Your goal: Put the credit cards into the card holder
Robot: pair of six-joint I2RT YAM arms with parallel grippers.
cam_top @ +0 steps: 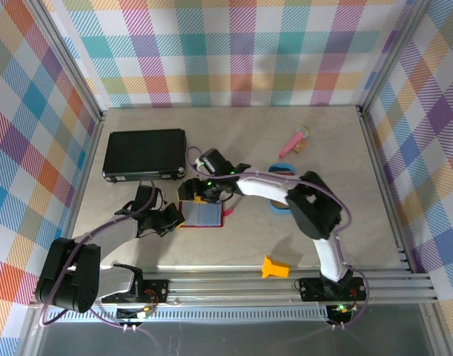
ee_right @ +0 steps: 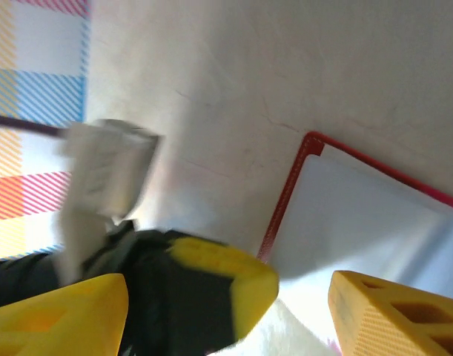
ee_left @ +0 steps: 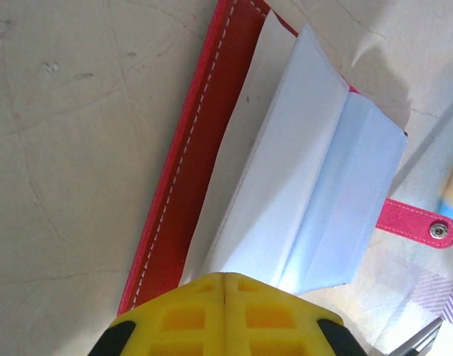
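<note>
The blue tray is mostly hidden under the right arm. A striped patch is cut off at the corner of the left wrist view; I cannot tell what it is. The right arm stretches leftward, with the right gripper above the card holder, its fingers wide apart and empty. The left gripper is at the holder's left edge, its fingers pressed together against the grey-blue pocket; whether they pinch it I cannot tell. The card holder lies open on the beige worktop, between checked walls.
</note>
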